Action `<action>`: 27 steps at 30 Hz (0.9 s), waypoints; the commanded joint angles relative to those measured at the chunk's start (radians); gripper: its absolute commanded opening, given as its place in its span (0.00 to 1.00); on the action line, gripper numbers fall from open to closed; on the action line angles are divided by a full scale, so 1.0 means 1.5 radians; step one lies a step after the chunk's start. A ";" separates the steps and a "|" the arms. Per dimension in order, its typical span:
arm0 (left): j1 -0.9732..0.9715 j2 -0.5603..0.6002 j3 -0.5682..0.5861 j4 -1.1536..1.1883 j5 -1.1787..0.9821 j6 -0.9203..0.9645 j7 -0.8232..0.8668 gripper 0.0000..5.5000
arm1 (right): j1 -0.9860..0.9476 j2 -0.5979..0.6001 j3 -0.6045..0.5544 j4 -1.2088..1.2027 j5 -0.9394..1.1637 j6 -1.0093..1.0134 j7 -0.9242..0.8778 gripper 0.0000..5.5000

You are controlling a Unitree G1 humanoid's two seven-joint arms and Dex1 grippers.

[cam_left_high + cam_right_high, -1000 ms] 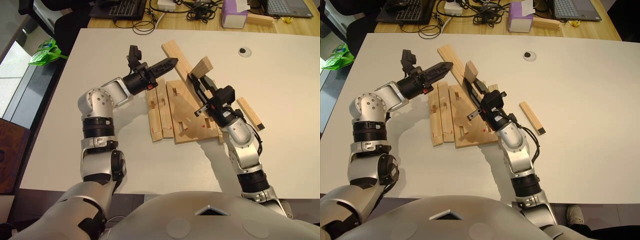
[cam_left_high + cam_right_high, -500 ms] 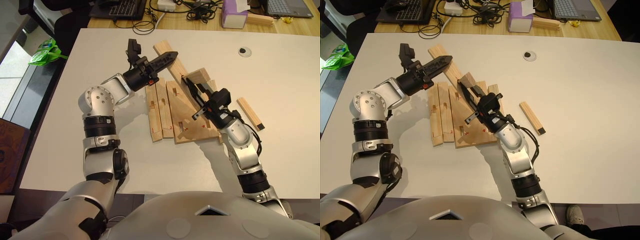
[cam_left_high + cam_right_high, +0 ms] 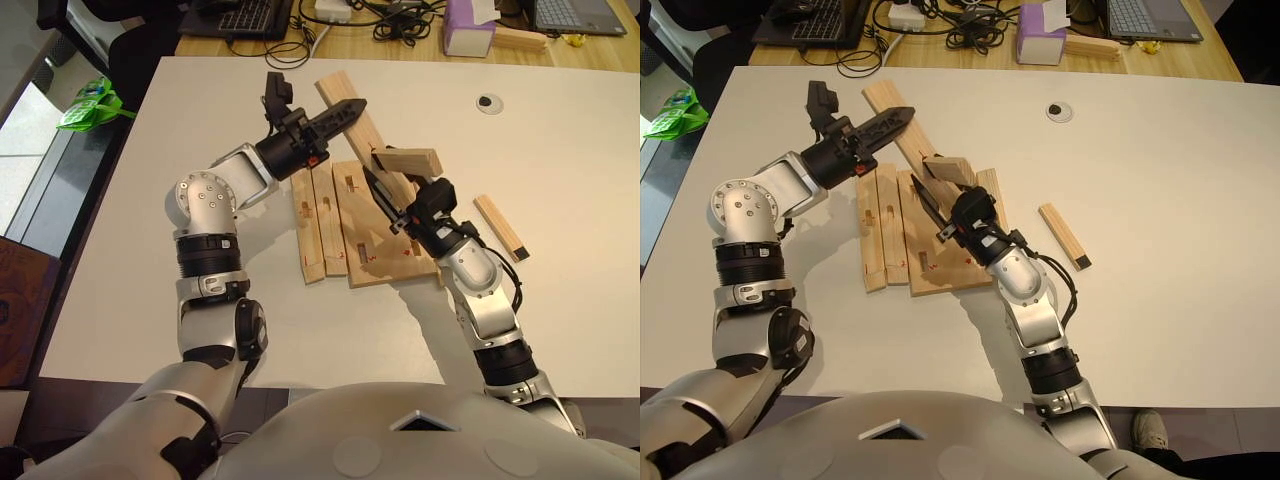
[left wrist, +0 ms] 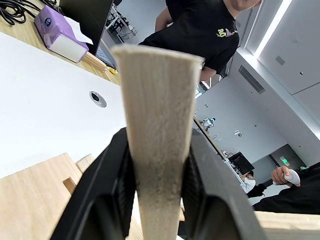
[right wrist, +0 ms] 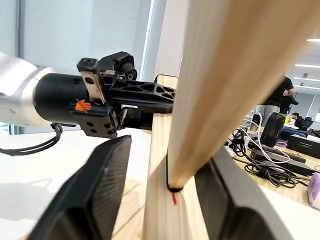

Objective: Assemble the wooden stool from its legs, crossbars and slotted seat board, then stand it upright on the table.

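Observation:
My left gripper [image 3: 348, 108] is shut on a long wooden leg [image 3: 352, 112] and holds it slanted above the boards; between the fingers [image 4: 107, 190] the leg [image 4: 159, 115] stands up. My right gripper [image 3: 382, 180] is opening around a short crossbar [image 3: 408, 161], level and pressed end-on against the long leg. In the right wrist view the crossbar [image 5: 225, 85] meets the leg [image 5: 159, 165] at a dark mark, with the left gripper [image 5: 125, 95] just behind. The slotted seat board [image 3: 365, 235] lies flat under both grippers, with two slotted slats [image 3: 312, 225] beside it.
A loose short bar [image 3: 497, 226] with a dark end lies on the white table [image 3: 560, 200] to the right of my right arm. A small round cap [image 3: 489, 103] sits farther back. Laptops, cables and a purple box [image 3: 470, 25] crowd the desk behind the far edge.
My right gripper has swung left and turned its crossbar from upright to level, bringing it against the long leg. My left gripper has moved slightly back and to the right and closed on the leg.

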 commanded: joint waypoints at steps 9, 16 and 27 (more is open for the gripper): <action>-0.022 0.045 0.049 -0.042 0.025 -0.075 0.079 0.19 | 0.115 -0.140 -0.100 -0.116 0.021 0.050 0.034 0.82; 0.088 0.071 0.119 -0.317 0.028 -0.049 0.268 0.19 | 0.204 -0.209 -0.216 -0.101 0.020 0.050 0.020 0.98; 0.179 -0.065 0.044 -0.593 -0.050 0.081 0.563 0.19 | 0.123 -0.200 -0.230 -0.028 -0.009 0.029 -0.009 0.98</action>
